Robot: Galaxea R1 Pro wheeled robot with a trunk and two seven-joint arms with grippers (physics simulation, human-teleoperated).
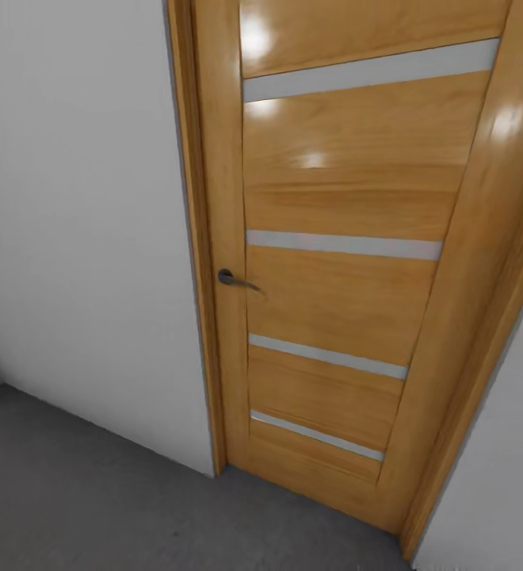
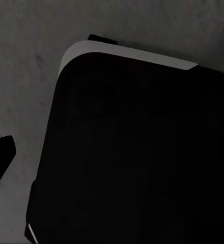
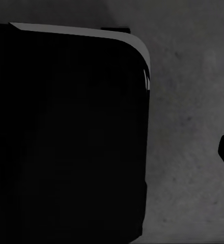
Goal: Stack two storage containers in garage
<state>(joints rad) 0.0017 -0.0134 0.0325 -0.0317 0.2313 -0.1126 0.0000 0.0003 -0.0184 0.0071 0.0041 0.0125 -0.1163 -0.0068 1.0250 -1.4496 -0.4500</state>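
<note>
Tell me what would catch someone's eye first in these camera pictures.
In the head view, a glossy honey-coloured wooden door with pale horizontal strips fills the middle and right, shut, with a small dark lever handle at its left edge. A plain white wall stands to its left above dark grey speckled floor. Both wrist views look down on a big black rounded body over that floor.

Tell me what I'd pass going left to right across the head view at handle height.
White wall → door frame → door handle → wood door with pale stripes → frame on the far side → more white wall. Grey floor lies below.
</note>
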